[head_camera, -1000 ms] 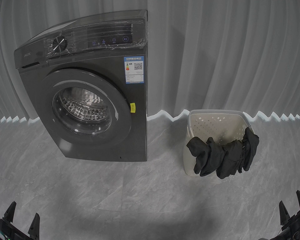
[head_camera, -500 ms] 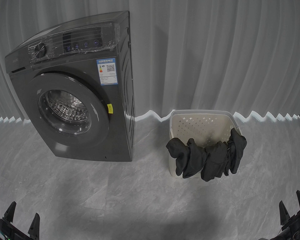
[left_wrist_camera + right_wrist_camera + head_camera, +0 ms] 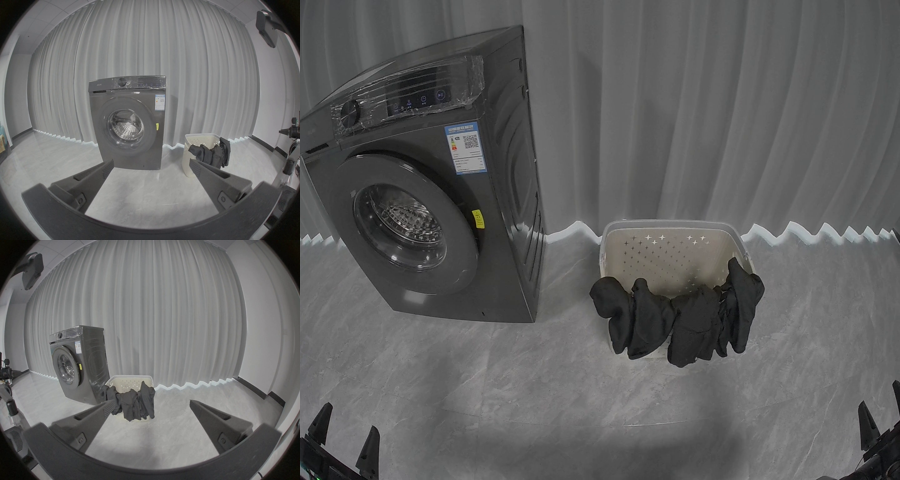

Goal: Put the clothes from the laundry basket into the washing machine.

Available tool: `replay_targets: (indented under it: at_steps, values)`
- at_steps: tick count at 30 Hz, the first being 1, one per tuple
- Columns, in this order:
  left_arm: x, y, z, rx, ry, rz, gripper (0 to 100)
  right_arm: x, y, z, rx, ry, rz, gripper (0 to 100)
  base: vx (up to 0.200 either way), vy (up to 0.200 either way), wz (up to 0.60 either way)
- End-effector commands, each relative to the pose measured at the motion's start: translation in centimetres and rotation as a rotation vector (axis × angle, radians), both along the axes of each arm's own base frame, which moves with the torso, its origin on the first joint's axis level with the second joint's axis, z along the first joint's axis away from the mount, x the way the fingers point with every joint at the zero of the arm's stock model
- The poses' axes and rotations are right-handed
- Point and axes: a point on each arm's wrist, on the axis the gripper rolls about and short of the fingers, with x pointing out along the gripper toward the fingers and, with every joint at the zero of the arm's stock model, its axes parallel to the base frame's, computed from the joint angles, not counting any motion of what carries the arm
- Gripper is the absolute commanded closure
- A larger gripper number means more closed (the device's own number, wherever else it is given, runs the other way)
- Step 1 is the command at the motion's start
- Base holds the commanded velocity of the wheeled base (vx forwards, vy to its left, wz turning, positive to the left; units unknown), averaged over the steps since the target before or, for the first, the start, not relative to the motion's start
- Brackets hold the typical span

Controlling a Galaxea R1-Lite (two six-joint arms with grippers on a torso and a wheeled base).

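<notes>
Presently: clothes (image 3: pixel 675 312) draped crosswise over basket (image 3: pixel 669 226) front rim, well ahead; right claw (image 3: pixel 881 400) nearer than left claw (image 3: pixel 349 419); both spread, empty.

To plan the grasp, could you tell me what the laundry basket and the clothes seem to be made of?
Laundry basket: likely rigid cream plastic, matte, with moulded star-shaped holes. Clothes: soft dark fabric, draping limply in folds over its front rim.

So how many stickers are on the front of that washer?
2: a blue-and-white label high on the washer front, and a small yellow sticker below it, beside the door. None seem hidden.
</notes>
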Motion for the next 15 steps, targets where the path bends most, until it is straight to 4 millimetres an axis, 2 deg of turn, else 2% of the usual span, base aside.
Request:
replay_targets:
  at_steps: [1,8,15]
  values:
    - [-0.02,0.0,-0.5,-0.001,-0.001,0.001,0,0.01,0.0,-0.52,0.0,0.0,0.0,0,0.0,-0.2,0.0]
    - [-0.02,0.0,-0.48,0.001,-0.003,0.001,0,0.01,0.0,-0.52,0.0,0.0,0.0,0,0.0,-0.2,0.0]
    - [-0.02,0.0,-0.48,0.001,-0.003,0.001,0,0.01,0.0,-0.52,0.0,0.0,0.0,0,0.0,0.0,0.0]
